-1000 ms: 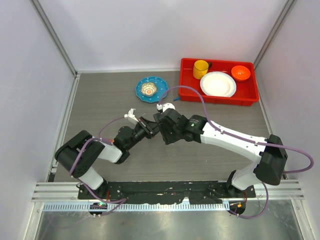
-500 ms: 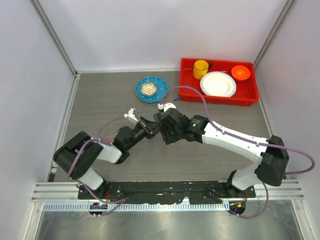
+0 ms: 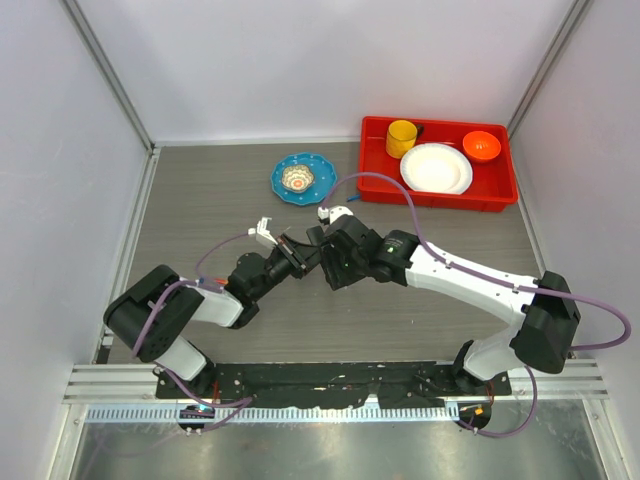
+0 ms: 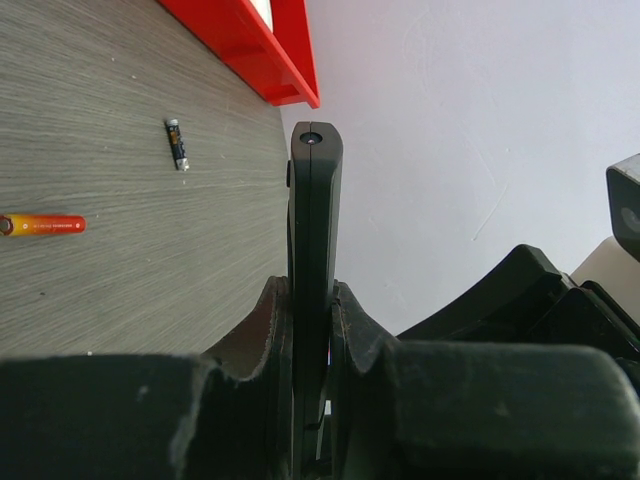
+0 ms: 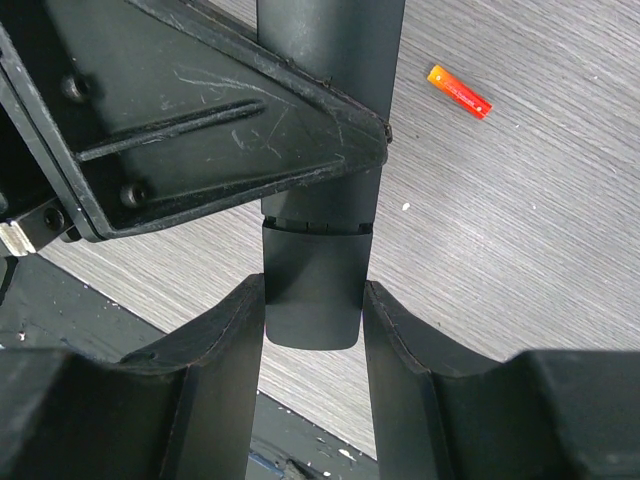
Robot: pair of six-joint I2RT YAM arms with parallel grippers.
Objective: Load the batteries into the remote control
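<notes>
The remote control (image 4: 315,220), a slim black bar, is held edge-on above the table in my left gripper (image 4: 310,300), which is shut on it. In the right wrist view the remote (image 5: 335,40) points toward the camera. My right gripper (image 5: 313,300) is closed around its near end section, below a seam, with both fingers against its sides. In the top view the two grippers (image 3: 300,255) (image 3: 320,250) meet at the table's middle. One orange-red battery (image 4: 40,226) lies on the table; it also shows in the right wrist view (image 5: 459,91). A small dark cylinder (image 4: 177,143) lies nearby.
A red tray (image 3: 440,203) at the back right holds a yellow cup (image 3: 402,137), a white plate (image 3: 436,167) and an orange bowl (image 3: 481,145). A blue patterned plate (image 3: 303,178) sits behind the grippers. White walls enclose the table.
Almost nothing: both grippers stay joined at the remote, and the right arm has shifted very slightly to the right.
</notes>
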